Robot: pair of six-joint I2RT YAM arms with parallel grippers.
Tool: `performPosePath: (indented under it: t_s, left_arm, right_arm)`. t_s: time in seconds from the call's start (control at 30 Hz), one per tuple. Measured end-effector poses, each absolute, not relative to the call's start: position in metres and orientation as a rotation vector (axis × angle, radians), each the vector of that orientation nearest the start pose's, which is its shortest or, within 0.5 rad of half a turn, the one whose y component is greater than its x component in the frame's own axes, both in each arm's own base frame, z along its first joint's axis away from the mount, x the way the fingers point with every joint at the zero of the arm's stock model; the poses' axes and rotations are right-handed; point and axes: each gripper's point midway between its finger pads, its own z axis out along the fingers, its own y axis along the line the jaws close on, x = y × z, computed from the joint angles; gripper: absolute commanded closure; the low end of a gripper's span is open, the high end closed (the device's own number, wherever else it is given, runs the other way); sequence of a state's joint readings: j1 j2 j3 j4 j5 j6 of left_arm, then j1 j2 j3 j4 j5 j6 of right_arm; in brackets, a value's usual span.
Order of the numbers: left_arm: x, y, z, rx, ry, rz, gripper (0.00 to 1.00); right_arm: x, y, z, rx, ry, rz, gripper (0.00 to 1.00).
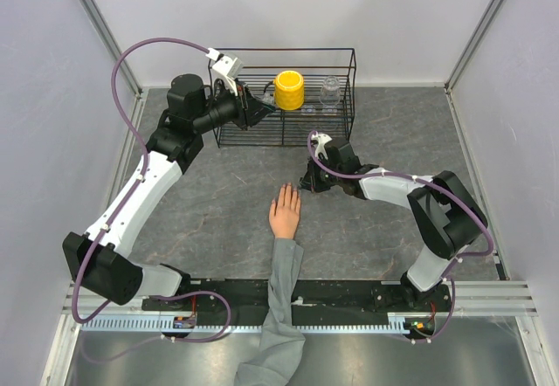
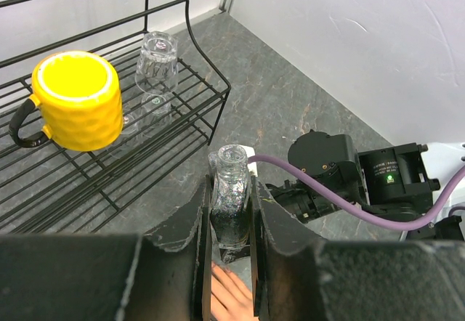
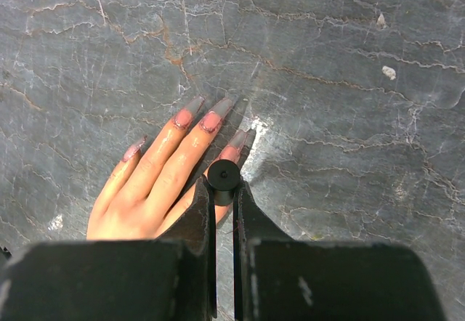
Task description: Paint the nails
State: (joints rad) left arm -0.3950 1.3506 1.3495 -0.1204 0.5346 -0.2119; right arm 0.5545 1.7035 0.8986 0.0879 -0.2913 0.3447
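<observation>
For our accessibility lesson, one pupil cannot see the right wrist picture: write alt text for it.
The right gripper pinches a small black cap over a mannequin hand lying flat on a grey table. Its long nails look pink with grey tips.

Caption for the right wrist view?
Right hand grips a black round cap above the mannequin fingers, nails tinted pink.

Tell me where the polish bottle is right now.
In the left wrist view, the bottle is clamped in the left gripper, close to the wire rack and to the right of the yellow mug.
</observation>
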Motion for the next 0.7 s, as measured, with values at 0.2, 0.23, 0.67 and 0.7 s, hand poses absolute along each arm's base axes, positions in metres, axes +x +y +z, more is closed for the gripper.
performPosePath:
  t_s: [0.2, 0.23, 0.67, 0.7]
  left_arm:
    - [0.351, -0.252, 0.363, 0.569, 1.669, -0.9, 0.98]
    - [0.351, -0.252, 0.363, 0.57, 1.669, -0.9, 0.98]
    - [0.349, -0.253, 0.363, 0.582, 1.666, -0.913, 0.98]
    - [0.349, -0.253, 0.363, 0.582, 1.666, -0.914, 0.98]
  right_arm:
    - [0.325, 0.277, 0.052, -0.407, 2.352, 0.783, 1.0]
    - [0.325, 0.277, 0.051, -0.407, 2.356, 0.782, 1.0]
    - [0.324, 0.276, 0.043, -0.406, 2.377, 0.777, 1.0]
    - [0.324, 0.276, 0.043, -0.406, 2.378, 0.777, 1.0]
